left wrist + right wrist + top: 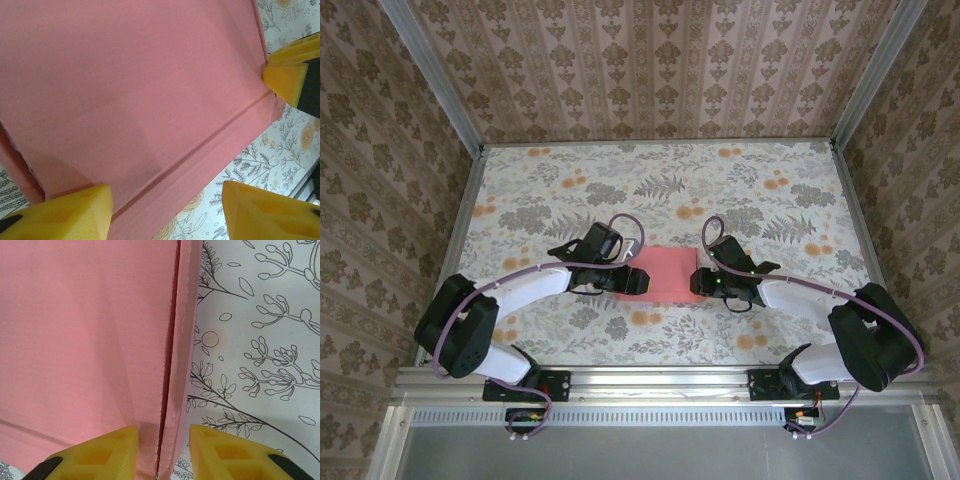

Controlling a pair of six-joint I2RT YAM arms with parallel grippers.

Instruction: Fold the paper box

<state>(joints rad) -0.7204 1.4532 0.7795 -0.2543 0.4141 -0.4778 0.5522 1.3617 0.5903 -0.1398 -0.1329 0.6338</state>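
Shows the paper box [670, 275], pink and flattish, lying mid-worktop [570, 190] between the two arms. Places the left gripper [167, 212] at the box's left edge, jaws wide, astride a creased flap. Places the right gripper [164, 452] at the right edge, jaws narrow, astride the upturned card rim.

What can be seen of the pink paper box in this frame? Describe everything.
The paper box is matte pink thin card. It lies flat and low on the floral table between the two arms. A straight crease runs near one edge, and a narrow side flap stands slightly apart along a dark slit. The right gripper stands open astride that flap. The left gripper straddles the opposite edge with its fingers wide apart.
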